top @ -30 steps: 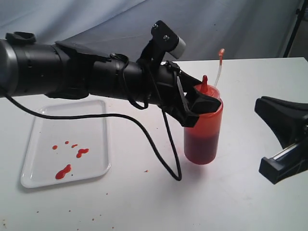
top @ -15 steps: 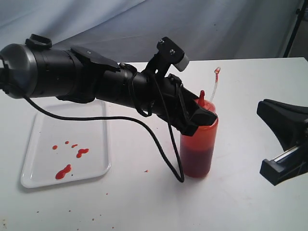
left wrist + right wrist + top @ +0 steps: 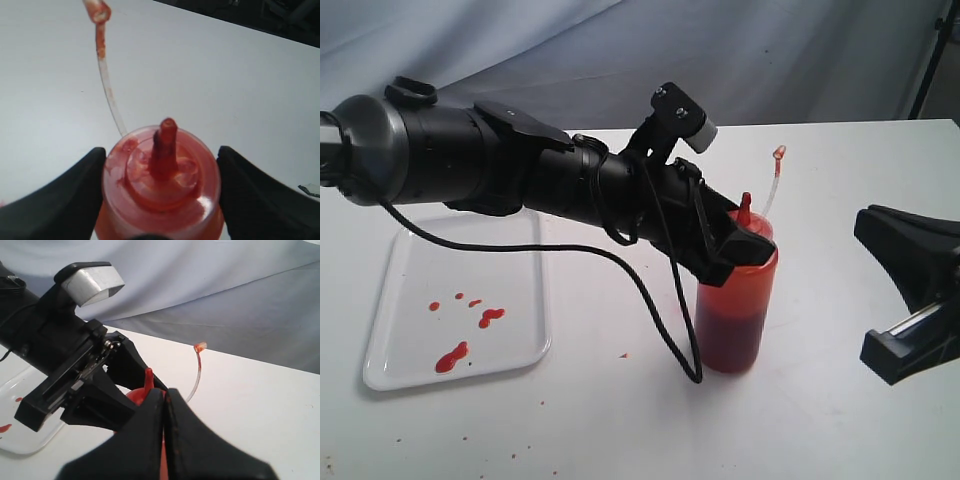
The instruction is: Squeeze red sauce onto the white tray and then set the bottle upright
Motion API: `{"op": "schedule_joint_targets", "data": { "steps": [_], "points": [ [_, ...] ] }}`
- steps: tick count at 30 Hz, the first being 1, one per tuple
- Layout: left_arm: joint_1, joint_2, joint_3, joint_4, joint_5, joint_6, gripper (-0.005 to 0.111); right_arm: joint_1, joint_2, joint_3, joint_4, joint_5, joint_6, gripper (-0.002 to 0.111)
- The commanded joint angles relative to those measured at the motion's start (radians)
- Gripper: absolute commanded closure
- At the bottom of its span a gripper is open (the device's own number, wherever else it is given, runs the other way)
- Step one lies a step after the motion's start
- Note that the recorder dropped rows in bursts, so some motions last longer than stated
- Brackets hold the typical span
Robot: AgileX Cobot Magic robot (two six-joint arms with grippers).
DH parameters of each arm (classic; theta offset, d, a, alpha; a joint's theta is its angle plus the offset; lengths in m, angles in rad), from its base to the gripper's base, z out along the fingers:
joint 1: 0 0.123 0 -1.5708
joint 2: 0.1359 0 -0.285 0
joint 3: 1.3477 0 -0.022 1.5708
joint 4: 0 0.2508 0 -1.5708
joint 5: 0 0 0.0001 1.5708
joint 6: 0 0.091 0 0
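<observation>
The bottle [image 3: 734,318] stands upright on the white table, right of centre, with dark red sauce in its lower half. Its red nozzle [image 3: 163,144] points up, and the clear tether with its tiny cap [image 3: 779,153] arcs away beside it. My left gripper [image 3: 744,247] is shut on the bottle just under the cap, a finger pressed to each side [image 3: 82,187]. The white tray [image 3: 470,262] lies at the left, carrying several drops of red sauce [image 3: 451,357]. My right gripper [image 3: 865,225] is shut and empty, off to the right, apart from the bottle.
A black cable [image 3: 650,300] loops down from the left arm and touches the table in front of the bottle. Small dried specks dot the table near the front edge. A grey cloth backdrop [image 3: 770,60] hangs behind the table.
The left arm has brought the bottle down, still gripped. The bottle leaned slightly midway and now stands straight. The right gripper has stayed put.
</observation>
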Motion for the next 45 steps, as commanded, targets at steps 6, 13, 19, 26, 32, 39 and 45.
{"op": "schedule_joint_targets", "data": {
  "steps": [6, 13, 19, 26, 32, 39, 45],
  "points": [
    [-0.002, 0.002, -0.007, -0.006, 0.059, -0.069, 0.022, -0.006, 0.001, 0.005, 0.002, -0.012, -0.003, 0.108],
    [-0.002, -0.036, -0.007, 0.093, 0.06, -0.152, 0.012, -0.006, 0.001, 0.005, 0.002, -0.012, -0.003, 0.108],
    [0.068, -0.293, -0.007, 0.339, 0.028, -0.453, 0.012, -0.006, 0.001, 0.005, 0.002, -0.014, -0.003, 0.108],
    [0.194, -0.64, 0.015, 0.919, 0.042, -1.039, 0.037, -0.006, 0.001, 0.005, 0.002, -0.145, -0.003, 0.108],
    [0.196, -0.85, 0.091, 1.059, 0.064, -1.202, 0.053, -0.006, 0.001, 0.005, 0.072, -0.212, -0.019, 0.108],
    [0.196, -1.071, 0.219, 1.137, 0.064, -1.334, 0.075, -0.006, 0.001, 0.005, 0.294, -0.231, -0.078, 0.108],
    [0.196, -1.199, 0.353, 1.14, -0.021, -1.321, 0.107, -0.006, 0.001, 0.005, 0.315, -0.231, -0.078, 0.108]
  ]
}}
